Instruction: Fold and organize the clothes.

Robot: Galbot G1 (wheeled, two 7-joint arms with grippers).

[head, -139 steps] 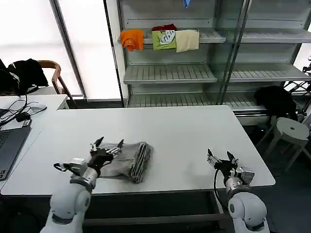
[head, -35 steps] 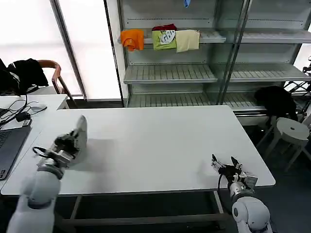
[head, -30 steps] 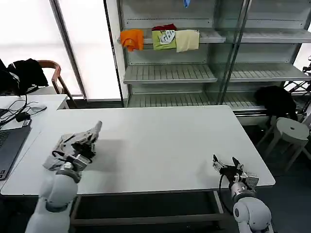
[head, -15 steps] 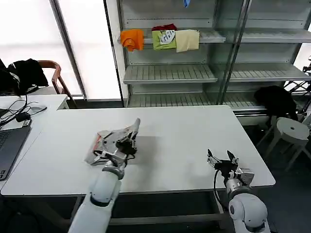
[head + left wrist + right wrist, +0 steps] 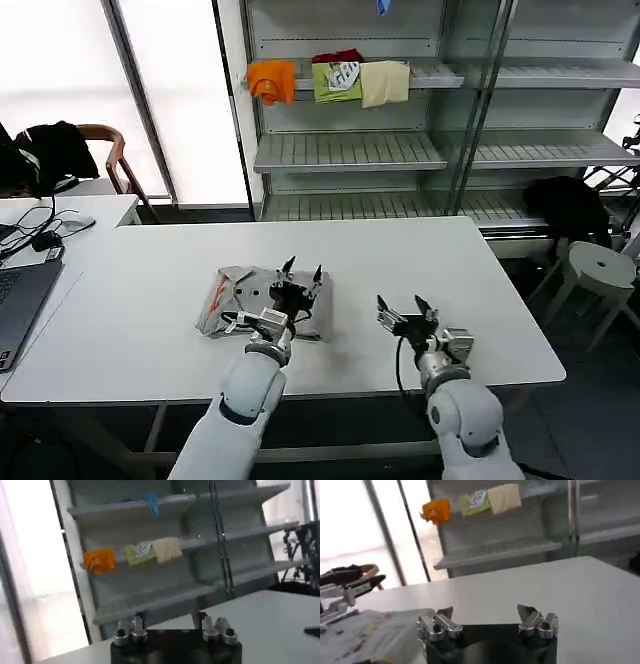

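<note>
A folded light grey T-shirt [image 5: 258,300] lies on the white table [image 5: 400,260], midway between its front and back edges. The left gripper [image 5: 301,270] hovers at the shirt's right end, fingers spread, holding nothing. The right gripper [image 5: 404,307] moves towards the shirt, also spread. The soft, light cloth would likely sag if lifted; gripping a thick folded edge seems safest. The left arm hides part of the shirt.

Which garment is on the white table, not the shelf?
The light grey cotton T-shirt, lying folded beneath the open left gripper; the orange, green and cream garments hang on the shelf.
</note>
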